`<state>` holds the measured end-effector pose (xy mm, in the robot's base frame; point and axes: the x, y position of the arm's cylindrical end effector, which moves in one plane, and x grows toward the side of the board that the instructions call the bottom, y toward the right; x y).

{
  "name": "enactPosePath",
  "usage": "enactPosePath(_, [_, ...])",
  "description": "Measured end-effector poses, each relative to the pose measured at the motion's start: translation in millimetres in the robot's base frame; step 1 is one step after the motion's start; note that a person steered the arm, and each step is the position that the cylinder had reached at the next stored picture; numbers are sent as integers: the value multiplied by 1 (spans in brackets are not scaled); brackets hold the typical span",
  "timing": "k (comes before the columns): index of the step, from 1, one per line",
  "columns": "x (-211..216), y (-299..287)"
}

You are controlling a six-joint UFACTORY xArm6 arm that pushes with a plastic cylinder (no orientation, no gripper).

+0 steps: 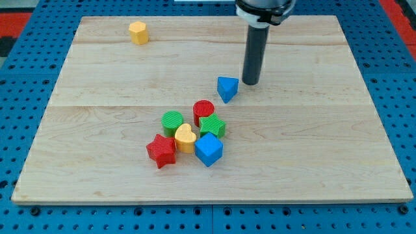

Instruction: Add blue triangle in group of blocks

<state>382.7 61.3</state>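
I have my tip [250, 82] down on the worktop [312, 149], just to the right of the blue triangle [227, 88] and a touch farther back. From this angle I cannot tell whether the two are touching; at most a sliver of wood shows between them. There is no claw on this rig, only the bare rod, so there is nothing to report as wide, narrow or holding.

The blue triangle sits alone a little beyond the cluster and to its right. The group lies nearer to me and to the left: the red cylinder [203, 110] is its closest member, with the green cylinder [172, 121] and a ribbed green block [212, 126] just in front of it, then the yellow heart [185, 138], the red star [161, 150] and the blue cube [208, 149] along the near edge. A yellow block [138, 32] stands far off at the back left and plays no part.

As I read it, I am at the start of the push: the rod is set behind the triangle on the side away from the group. The next move calls for a short slide toward me and leftward, aimed at the red cylinder. The triangle's slanted faces may let it slip off the rod, so I would keep the line centred and stop as soon as it meets the cluster, before scattering the others.
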Motion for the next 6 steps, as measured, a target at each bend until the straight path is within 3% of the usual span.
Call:
enactPosePath(2, [20, -57])
enactPosePath(6, [57, -50])
